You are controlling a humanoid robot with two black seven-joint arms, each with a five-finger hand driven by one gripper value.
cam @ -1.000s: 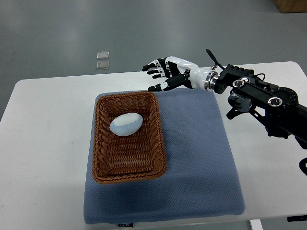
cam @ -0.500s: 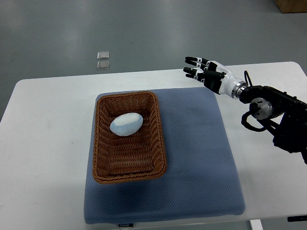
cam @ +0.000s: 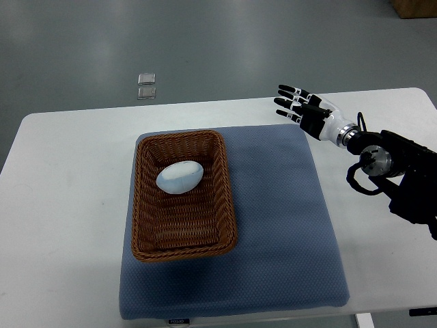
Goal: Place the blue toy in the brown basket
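A pale blue egg-shaped toy (cam: pixel 179 177) lies inside the brown wicker basket (cam: pixel 228 205), in its far half. The basket stands on the left part of a blue-grey mat (cam: pixel 280 212). My right hand (cam: pixel 302 108) is black and white, with fingers spread and empty. It hovers above the mat's far right corner, well to the right of the basket. Its dark arm (cam: pixel 396 171) comes in from the right edge. The left arm is out of view.
The mat lies on a white table (cam: pixel 68 198). Two small clear squares (cam: pixel 146 85) lie on the grey floor beyond the table's far edge. A brown box corner (cam: pixel 413 7) shows at the top right.
My right hand has pulled back to the right, from beside the basket's far right corner to over the mat's far right corner. The toy and basket have not moved.
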